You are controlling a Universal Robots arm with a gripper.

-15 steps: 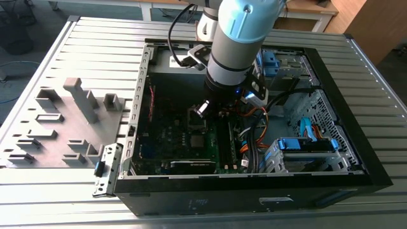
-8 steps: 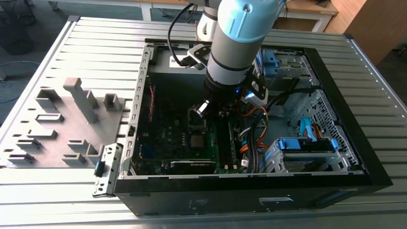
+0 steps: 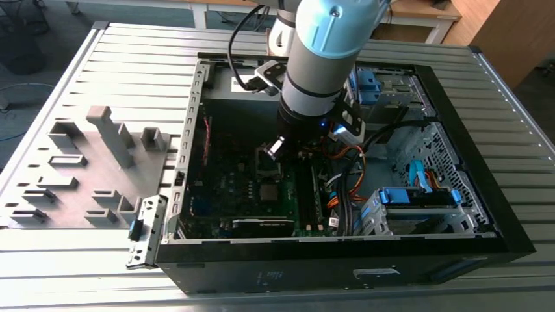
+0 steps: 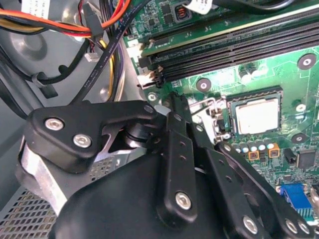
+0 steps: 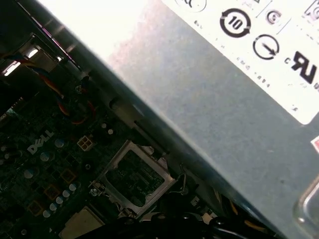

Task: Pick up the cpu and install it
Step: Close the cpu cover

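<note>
The black case (image 3: pixel 347 273) lies open on the slatted surface (image 3: pixel 87 273). Toward its near wall the cpu (image 3: pixel 270 192) sits flat in its socket on the green board (image 4: pixel 279 69), silver top up. In the second wrist view the cpu (image 4: pixel 256 115) lies apart from the hand (image 4: pixel 175 102). Just beyond the cpu the socket's metal plate (image 5: pixel 110 164) stands flipped open. The hand (image 3: pixel 275 148) hangs close over that plate, clenched; touching or not, I cannot tell. Farther back the arm (image 3: pixel 325 58) rises out of the case.
</note>
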